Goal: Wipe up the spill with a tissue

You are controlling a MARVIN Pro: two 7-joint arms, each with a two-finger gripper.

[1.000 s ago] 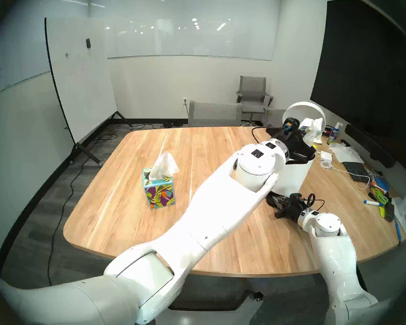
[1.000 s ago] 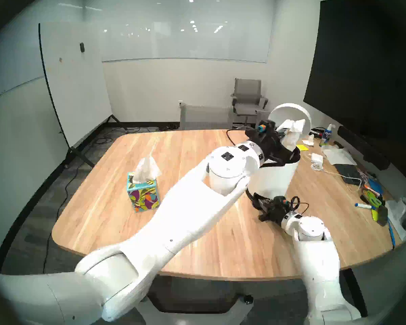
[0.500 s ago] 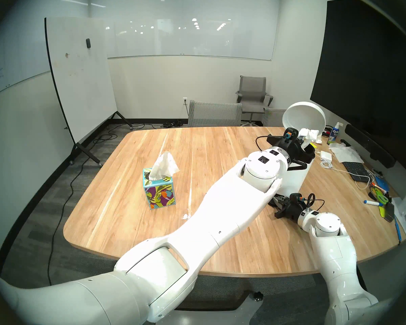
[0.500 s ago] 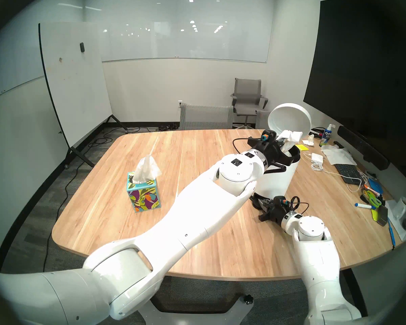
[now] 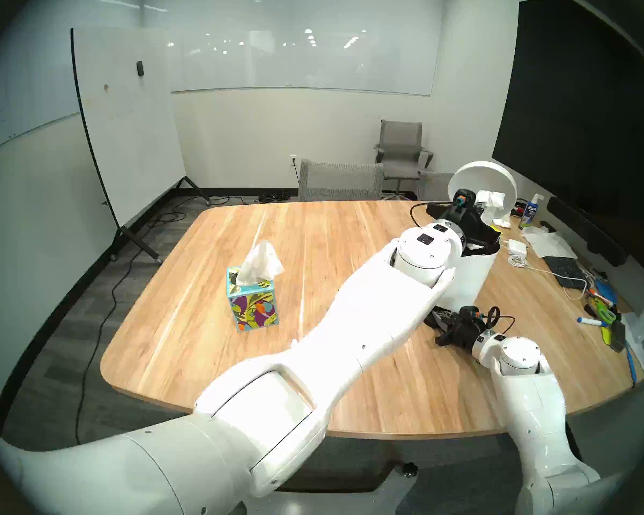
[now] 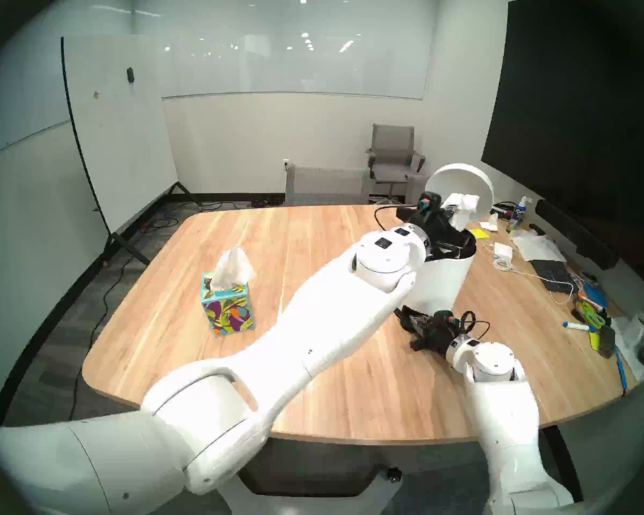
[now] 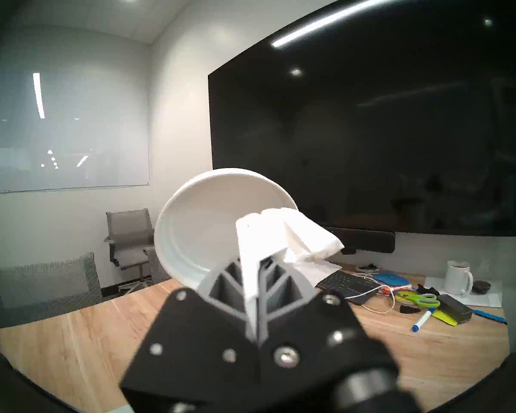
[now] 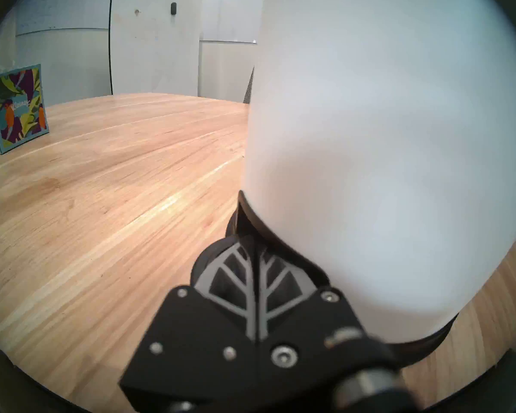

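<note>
Tissue [image 7: 283, 242], white and crumpled, sits pinched between the shut fingers [image 7: 221, 287] of the left end effector [image 7: 255, 272], held over the open mouth of a white cylindrical step bin [image 5: 469, 276] on the light wooden tabletop [image 5: 276, 235]. The bin's round white lid [image 7: 197, 224] stands tipped up just behind the tissue. At the bin's foot, the right end effector [image 8: 255, 263] is closed, holding nothing, its tips resting on the black pedal [image 8: 245, 215] at the base. A colourful tropical-print tissue box [image 5: 253, 301], a fresh sheet rising from its top, stands well apart on the left half of the tabletop. The left arm's white forearm [image 5: 369, 317] crosses the middle of the tabletop, and no blot of spilled liquid can be made out on the wood that shows. A keyboard [image 7: 344, 282], green-handled scissors [image 7: 420, 299], a blue marker [image 7: 422, 320] and a white mug [image 7: 458, 276] clutter the far right edge.
</note>
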